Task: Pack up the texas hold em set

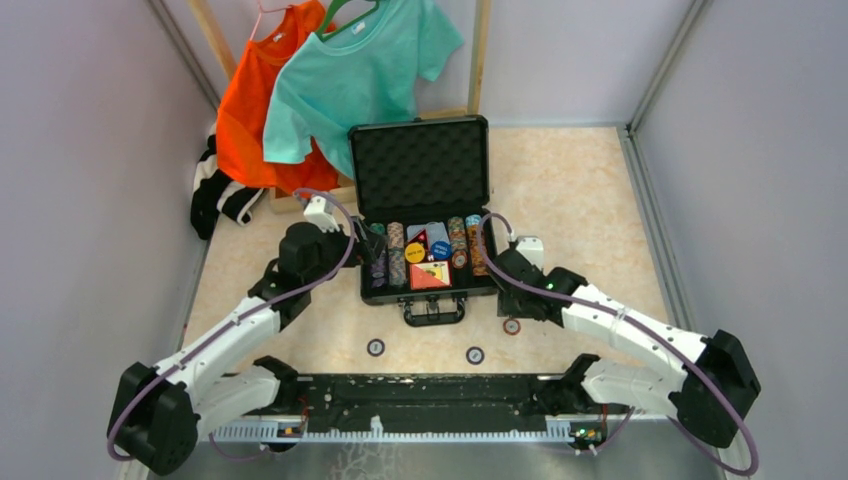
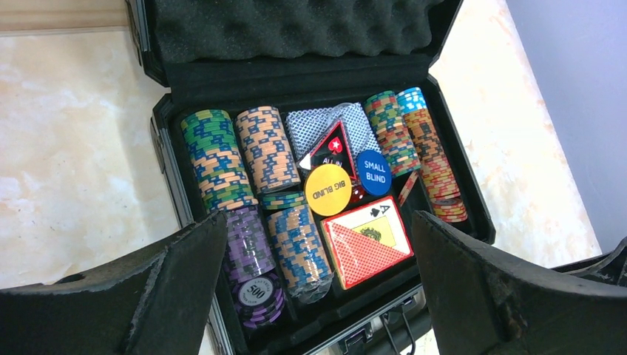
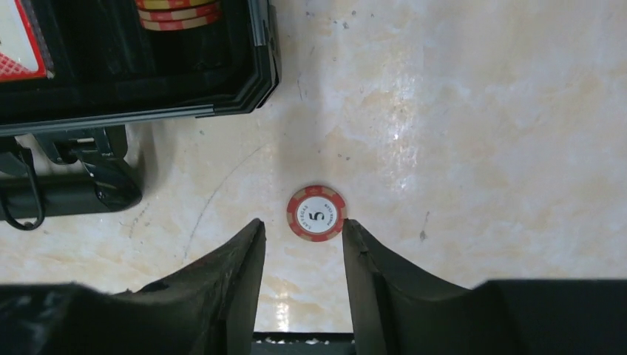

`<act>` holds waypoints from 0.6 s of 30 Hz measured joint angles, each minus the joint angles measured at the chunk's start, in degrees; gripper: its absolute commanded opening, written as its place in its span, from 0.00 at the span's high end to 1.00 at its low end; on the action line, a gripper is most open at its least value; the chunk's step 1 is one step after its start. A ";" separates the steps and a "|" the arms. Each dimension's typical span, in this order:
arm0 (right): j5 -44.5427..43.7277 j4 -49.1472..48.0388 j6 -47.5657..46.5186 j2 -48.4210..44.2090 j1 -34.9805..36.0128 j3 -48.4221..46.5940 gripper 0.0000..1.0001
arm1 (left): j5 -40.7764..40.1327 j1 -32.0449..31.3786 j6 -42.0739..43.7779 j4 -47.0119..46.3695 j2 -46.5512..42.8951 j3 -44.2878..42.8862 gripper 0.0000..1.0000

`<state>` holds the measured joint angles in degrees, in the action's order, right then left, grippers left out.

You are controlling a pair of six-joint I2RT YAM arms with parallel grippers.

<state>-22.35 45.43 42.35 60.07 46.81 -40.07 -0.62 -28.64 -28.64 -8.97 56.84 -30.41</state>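
Logged briefcase (image 1: 420, 170) open mid-table (image 1: 580, 200), foam lid upright on far side.
Saw chip stacks (image 2: 218, 159) racked inside, with red-orange card box (image 2: 366, 251), yellow button (image 2: 327, 190) and blue button (image 2: 374, 172). Found left gripper (image 2: 318, 220) spread wide, empty, at the case's left side. Found right gripper (image 3: 302, 229) parted, empty, low over the table right of the handle (image 1: 434, 312). Spotted red chip (image 3: 316, 213) marked 5 lying flat just beyond its fingertips. Noted left dark chip (image 1: 376, 347) and right dark chip (image 1: 475, 355) loose on the table near the handle, well apart.

Yellow button (image 2: 327, 189) — BIG BLIND; red chip (image 3: 316, 214) — 5.
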 measured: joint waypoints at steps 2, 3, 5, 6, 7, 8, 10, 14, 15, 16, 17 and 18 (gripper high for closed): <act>0.96 -0.96 0.04 0.13 -0.94 0.70 0.47 | 0.04 0.00 0.02 0.02 0.00 0.26 0.01; 1.66 -1.51 -0.15 0.22 -1.60 1.14 0.46 | 0.11 -0.02 0.02 0.02 0.00 0.44 0.01; 2.82 -2.23 -0.22 0.55 -2.73 2.01 0.43 | 0.24 -0.11 0.04 0.02 0.00 0.61 0.01; 3.43 -2.93 -0.28 0.76 -3.28 2.60 0.42 | 0.31 -0.15 0.09 0.00 0.00 0.70 0.01; 3.87 -3.34 -0.33 0.87 -3.54 2.97 0.40 | 0.39 -0.17 0.13 0.00 0.00 0.76 0.01; 4.50 -3.93 -0.42 1.03 -3.72 3.41 0.40 | 0.44 -0.20 0.17 0.02 0.00 0.83 0.01; 5.81 -4.98 -0.70 1.95 -3.87 4.31 0.39 | 0.61 -0.22 0.20 0.00 0.00 0.92 0.01; 7.32 -6.95 -0.98 4.85 -3.87 5.62 0.39 | 0.81 -0.26 0.24 0.02 0.00 1.09 0.01; 7.45 -7.17 -1.05 5.70 -3.87 5.92 0.39 | 0.83 -0.26 0.24 0.02 0.00 1.09 0.01; 7.50 -7.39 -1.07 6.38 -3.87 6.25 0.39 | 0.85 -0.26 0.26 0.00 0.00 1.11 0.01; 7.52 -7.76 -1.07 6.82 -3.87 6.64 0.40 | 0.87 -0.26 0.28 0.00 0.00 1.09 0.01; 7.52 -8.07 -1.07 6.99 -3.87 7.02 0.40 | 0.87 -0.26 0.31 0.00 0.00 1.11 0.01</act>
<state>-14.83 37.36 41.28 67.07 42.94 -33.06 0.25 -28.91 -28.34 -8.97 56.84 -29.30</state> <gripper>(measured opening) 0.607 0.992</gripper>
